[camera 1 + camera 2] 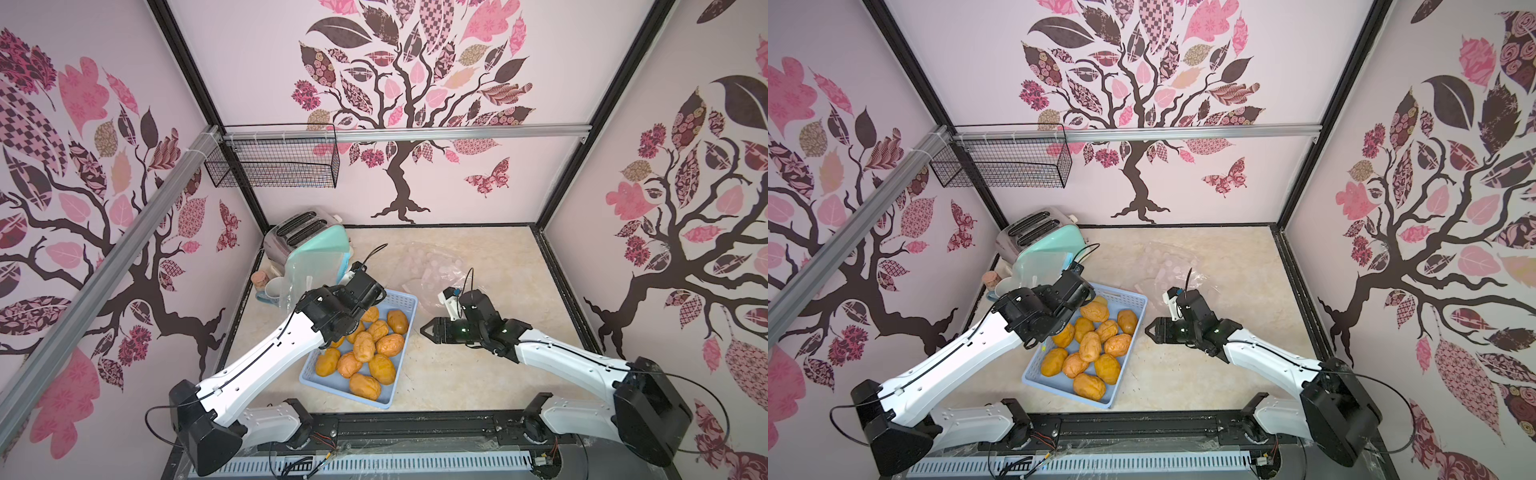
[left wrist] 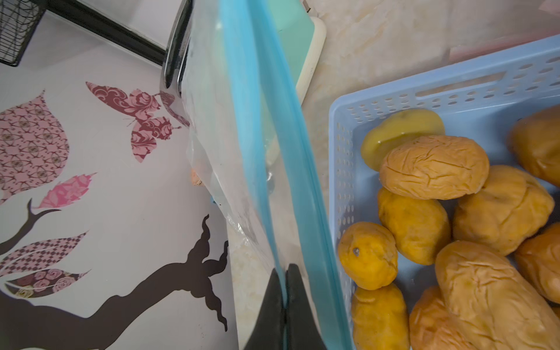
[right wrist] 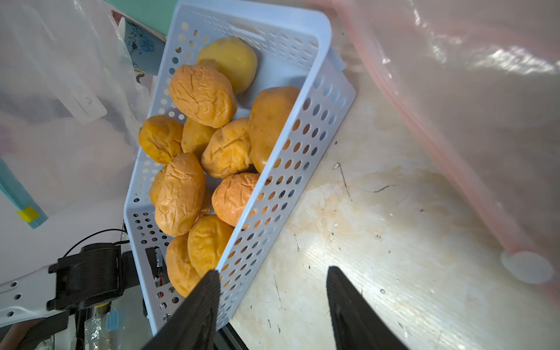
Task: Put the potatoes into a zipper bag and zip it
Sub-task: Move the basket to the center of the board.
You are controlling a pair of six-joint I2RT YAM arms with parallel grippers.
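Left gripper (image 2: 286, 277) is clamped on the clear plastic zipper bag with a blue zip strip (image 2: 266, 157), jaws closed flat on that strip. In both top views we see the bag left of centre, between the mint-green and chrome toaster (image 1: 291, 235) and the basket. The potatoes (image 1: 365, 349) all sit in the light-blue perforated plastic basket (image 1: 399, 297), lower centre of frame, just right of the left gripper and not touching it. Right gripper (image 1: 424, 330) is released, jaws apart and empty. Its tips point at the basket's right wall from just beside it, over the beige marble-look tabletop (image 1: 457, 374). Potatoes: about a dozen ovals, piled partly two deep, orange-yellow to tan, most with matte, wrinkled, creased skin. One paler, smooth yellow potato (image 2: 400, 130) lies at the basket's far end. Basket is rigid and rectangular, with round holes in the walls and a slot handle in the end wall. Bag film is thin, glossy and creased. A second clear bag with a pink zip strip (image 1: 432, 266) lies crumpled on the table, above the right gripper in frame.
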